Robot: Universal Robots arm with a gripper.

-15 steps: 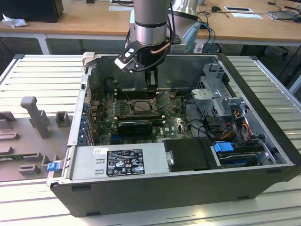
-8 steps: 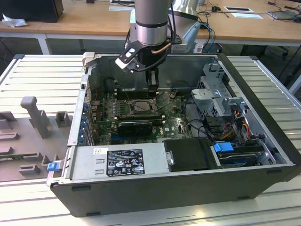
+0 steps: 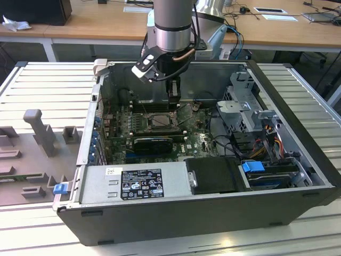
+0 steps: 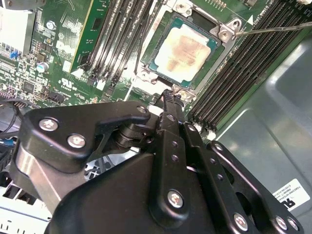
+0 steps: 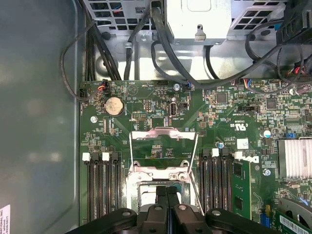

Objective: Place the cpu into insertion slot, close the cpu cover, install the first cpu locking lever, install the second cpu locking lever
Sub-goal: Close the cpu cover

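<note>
On the motherboard, second wrist view shows cpu in insertion slot.

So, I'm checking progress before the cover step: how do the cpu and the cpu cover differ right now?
The cpu lies flat in the insertion slot; the cpu cover is swung open, away from it. The cpu is solid with a pale beige top; the cpu cover is a shiny frame with an open middle. Both are roughly square.
</note>
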